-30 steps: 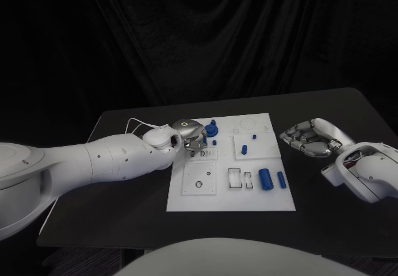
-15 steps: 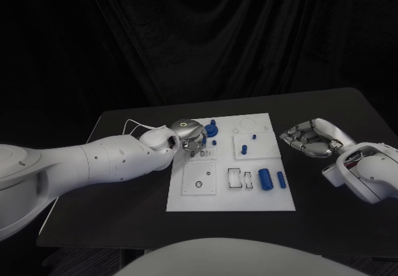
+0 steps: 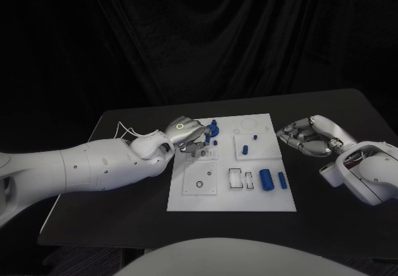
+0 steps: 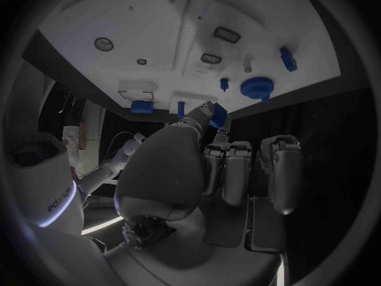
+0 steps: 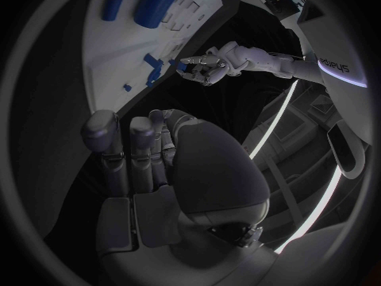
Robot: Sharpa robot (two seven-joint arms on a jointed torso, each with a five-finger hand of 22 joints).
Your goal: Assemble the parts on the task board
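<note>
Several blue parts sit on the white task board (image 3: 232, 167), which lies in the middle of the black table (image 3: 116, 207): a thick blue cylinder (image 3: 266, 179) and a thinner blue bar (image 3: 281, 179) lie side by side near the board's right edge, a short blue peg (image 3: 244, 150) lies further up the board, a tiny blue stud (image 3: 253, 137) sits above that, and a round blue piece (image 3: 213, 125) stands near the board's top left corner. The left hand (image 3: 189, 135) reaches in over the board's upper left part, beside that round piece, with its white arm stretching back to the picture's left edge. In the left wrist view the left hand (image 4: 214, 152) pinches a small blue part (image 4: 218, 115) between its thumb and a fingertip, while its other fingers are folded in toward the palm; the right wrist view shows the same pinch from afar (image 5: 184, 61). From the head camera this held piece is mostly hidden behind the fingers, and its shape is too small to make out. The right hand (image 3: 309, 137) hovers just off the board's right edge, near its upper corner, fingers curled in toward the palm with nothing between them; the right wrist view (image 5: 151, 152) shows the same curl. It does not touch the table.
</note>
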